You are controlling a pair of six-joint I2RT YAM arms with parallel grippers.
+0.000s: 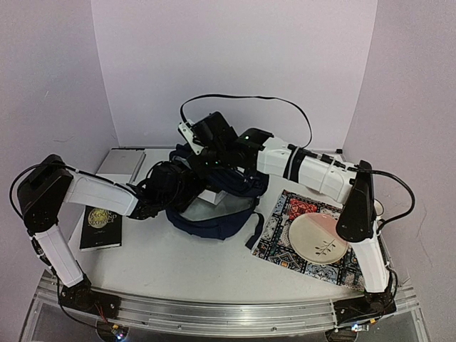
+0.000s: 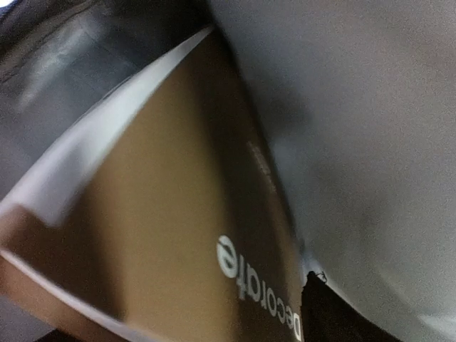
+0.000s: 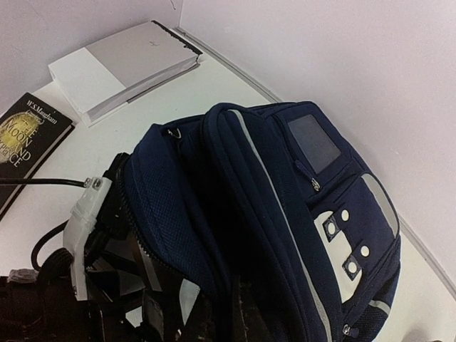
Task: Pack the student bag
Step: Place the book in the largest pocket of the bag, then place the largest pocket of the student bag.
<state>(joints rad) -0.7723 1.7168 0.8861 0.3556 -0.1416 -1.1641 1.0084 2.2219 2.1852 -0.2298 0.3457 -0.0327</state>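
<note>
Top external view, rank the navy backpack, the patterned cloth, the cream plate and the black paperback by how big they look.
1. Dark navy fabric backpack, partly hidden
2. Red and blue patterned cloth mat, nearly as large
3. Round cream plate
4. Black paperback book with gold lettering, the smallest

Student bag [image 3: 285,214] stands open on the counter [image 3: 164,100]. Grey-covered book [image 3: 121,64] and black book [image 3: 25,135] lie apart from it.
</note>
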